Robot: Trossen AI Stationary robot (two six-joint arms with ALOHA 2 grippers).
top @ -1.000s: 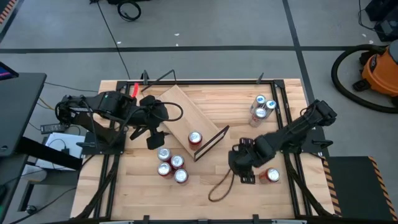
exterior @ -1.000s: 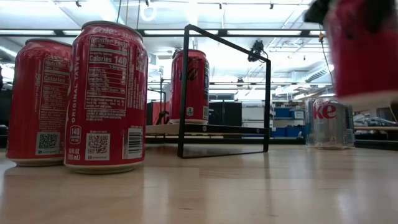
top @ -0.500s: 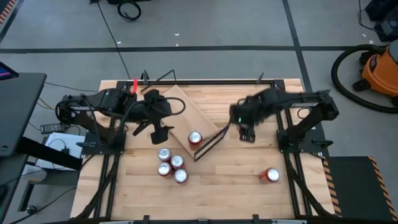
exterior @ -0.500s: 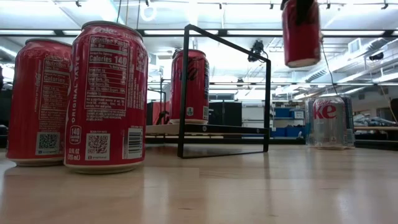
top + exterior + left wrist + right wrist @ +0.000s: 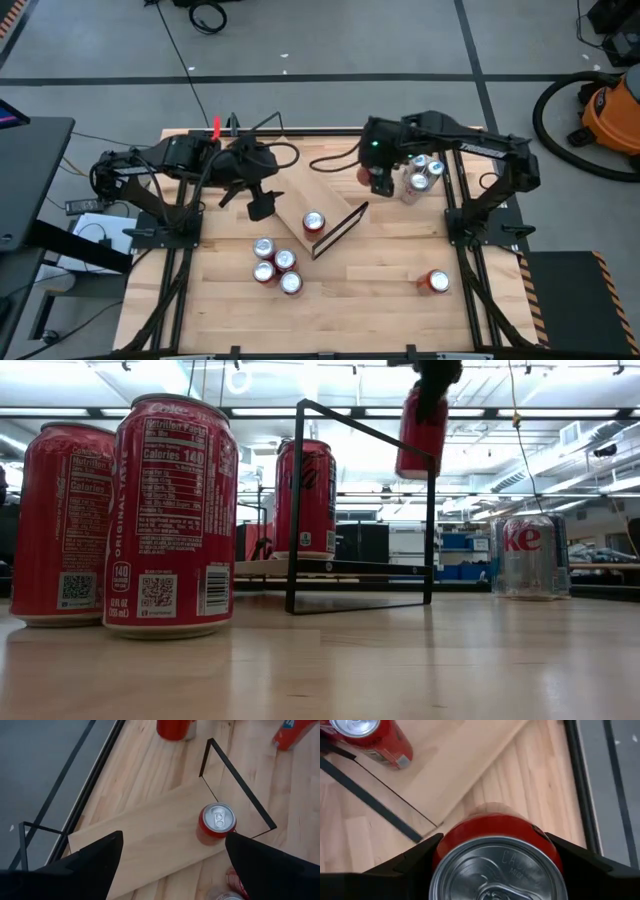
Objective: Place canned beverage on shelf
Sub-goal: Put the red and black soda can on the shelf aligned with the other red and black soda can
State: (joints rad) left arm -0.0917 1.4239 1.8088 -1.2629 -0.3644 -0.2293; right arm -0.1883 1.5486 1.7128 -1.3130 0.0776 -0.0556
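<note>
One red can (image 5: pixel 495 855) | right gripper (image 5: pixel 378 178) pinching it, carrying beside shelf (image 5: pixel 290 180) | left gripper (image 5: pixel 258 205) hovering spread | next: lowering onto plank.

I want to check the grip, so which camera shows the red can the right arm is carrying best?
The right wrist view: the carried can fills the frame, its top showing between the right gripper's jaws. The low view shows it hanging in the air, partly covered. The high view shows a red sliver. The left wrist view misses it.
</note>
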